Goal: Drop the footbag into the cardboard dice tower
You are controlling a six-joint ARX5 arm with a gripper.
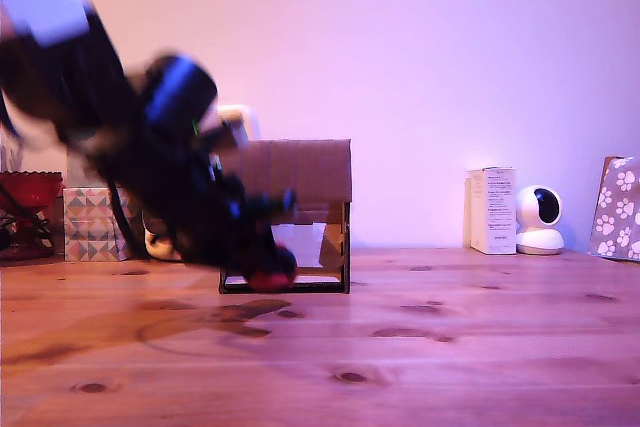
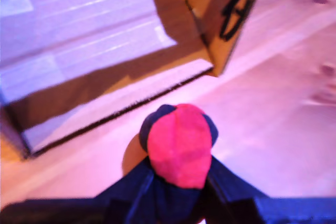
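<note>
The footbag [image 2: 178, 144], a small red and dark navy ball, sits between my gripper's [image 2: 178, 182] dark fingers in the wrist view, and they press it from both sides. In the exterior view the blurred black arm reaches down from the upper left, and the gripper [image 1: 270, 272] holds the red footbag [image 1: 268, 280] low, just above the table, in front of the cardboard dice tower's [image 1: 310, 172] lower opening. The pale sloped ramp [image 2: 94, 40] shows inside that framed opening. The tower stands upright on the wooden table [image 1: 420, 347].
A patterned box [image 1: 92, 224] and a red bowl-like object [image 1: 28, 190] stand at the exterior view's left. At its right are a white carton [image 1: 492, 210], a small white camera [image 1: 540, 220] and a paw-print bag [image 1: 617, 209]. Bare wood lies in front.
</note>
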